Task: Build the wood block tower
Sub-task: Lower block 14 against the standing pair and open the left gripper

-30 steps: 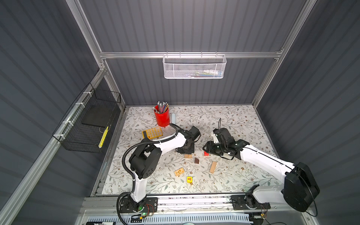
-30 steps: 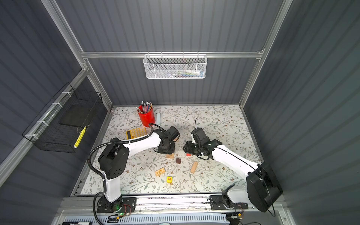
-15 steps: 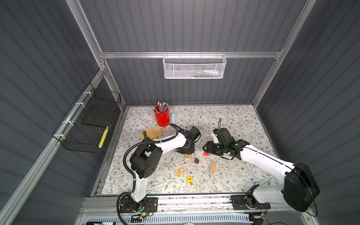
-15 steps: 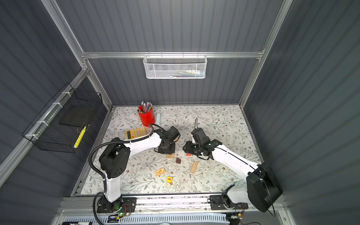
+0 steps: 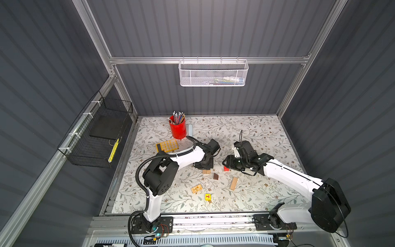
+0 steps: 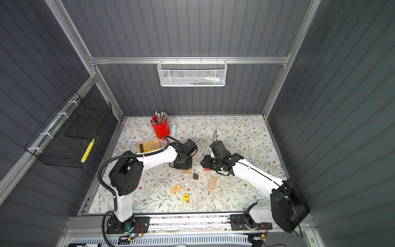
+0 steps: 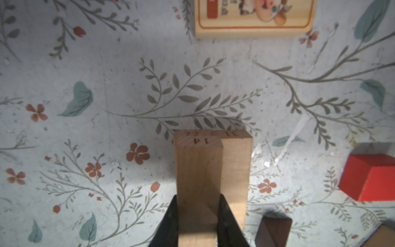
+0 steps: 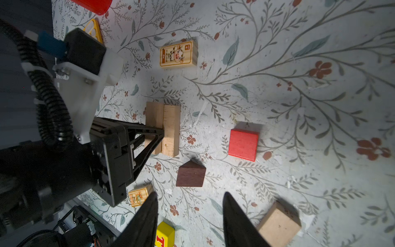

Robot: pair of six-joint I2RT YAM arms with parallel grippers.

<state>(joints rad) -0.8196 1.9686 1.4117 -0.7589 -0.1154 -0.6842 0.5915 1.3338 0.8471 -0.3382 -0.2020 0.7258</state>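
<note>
We see the counter brightly lit from above amid dim walls, both top views bowed at the edges, wrist views softly shadowed, the right gripper blurred up close.

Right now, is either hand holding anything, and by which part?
The left hand is shut on a tan plank, pinching its long sides near the middle; a second plank lies flush against it. The right hand is open, holding nothing.

Saw a pale table cover printed with grey-green sprigs and rust-red flowers. Noted tan planks, a red cube, a dark brown wedge, a yellow cube lettered red, a cream block bordered orange.
</note>
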